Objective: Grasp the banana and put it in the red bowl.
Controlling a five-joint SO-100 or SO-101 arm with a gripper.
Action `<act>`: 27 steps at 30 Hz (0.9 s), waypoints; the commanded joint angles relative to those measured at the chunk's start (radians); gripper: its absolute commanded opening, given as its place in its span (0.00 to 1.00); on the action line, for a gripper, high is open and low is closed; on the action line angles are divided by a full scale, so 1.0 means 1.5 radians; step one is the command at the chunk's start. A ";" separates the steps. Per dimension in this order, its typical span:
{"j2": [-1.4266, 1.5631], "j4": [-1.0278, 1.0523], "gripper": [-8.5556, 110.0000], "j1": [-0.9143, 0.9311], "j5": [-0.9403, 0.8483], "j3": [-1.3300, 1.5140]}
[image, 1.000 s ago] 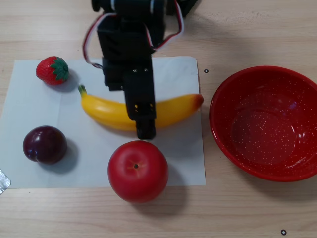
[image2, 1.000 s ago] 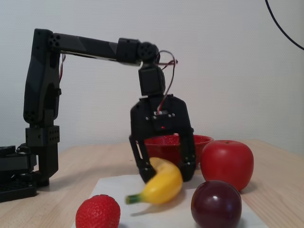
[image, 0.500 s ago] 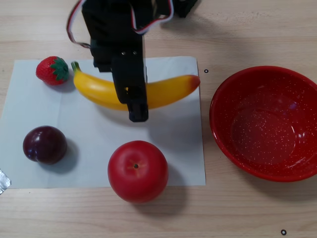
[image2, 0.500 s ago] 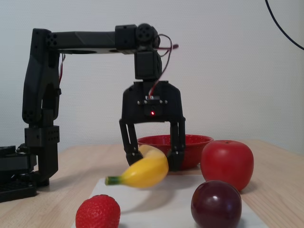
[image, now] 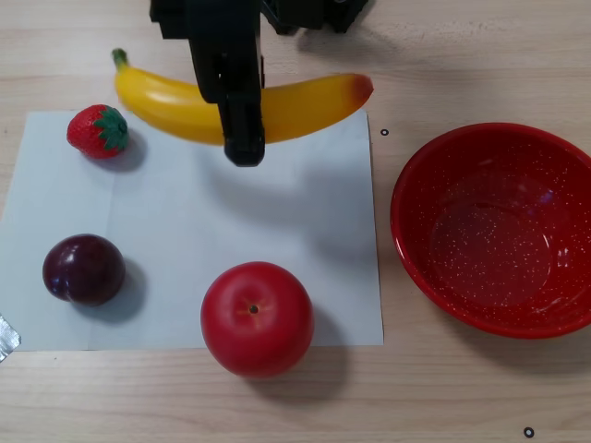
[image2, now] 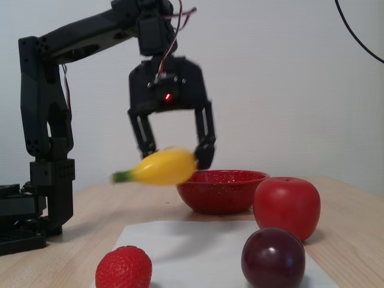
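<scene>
The yellow banana [image: 314, 106] [image2: 162, 168] has a green stem tip and an orange-tinged end. My black gripper [image: 242, 125] [image2: 175, 156] is shut on its middle. In the fixed view it hangs clear above the table, stem end pointing left and blurred. In the other view it lies across the far edge of the white sheet, with the gripper covering its middle. The red speckled bowl [image: 489, 231] [image2: 222, 192] is empty. It stands to the right of the sheet in the other view, and behind and to the right of the banana in the fixed view.
A white paper sheet [image: 231, 231] [image2: 198, 240] carries a strawberry [image: 97, 131] [image2: 124, 268], a dark plum [image: 83, 269] [image2: 273, 258] and a red apple [image: 257, 317] [image2: 286, 205]. The arm's base [image2: 42, 180] stands at the left in the fixed view.
</scene>
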 commanded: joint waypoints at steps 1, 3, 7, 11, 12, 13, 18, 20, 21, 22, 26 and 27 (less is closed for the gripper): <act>0.093 0.022 0.07 0.017 -0.010 -0.117; 0.093 0.029 0.07 0.033 -0.017 -0.145; 0.096 0.032 0.07 0.073 -0.031 -0.181; 0.097 0.018 0.07 0.126 -0.054 -0.205; 0.096 0.013 0.07 0.141 -0.061 -0.214; 0.095 0.008 0.07 0.157 -0.066 -0.221; 0.091 -0.022 0.07 0.247 -0.087 -0.250; 0.088 -0.037 0.07 0.284 -0.097 -0.252; 0.085 -0.048 0.07 0.304 -0.102 -0.251; 0.080 -0.059 0.07 0.321 -0.108 -0.249; 0.056 -0.127 0.07 0.389 -0.129 -0.234; 0.050 -0.147 0.07 0.404 -0.130 -0.228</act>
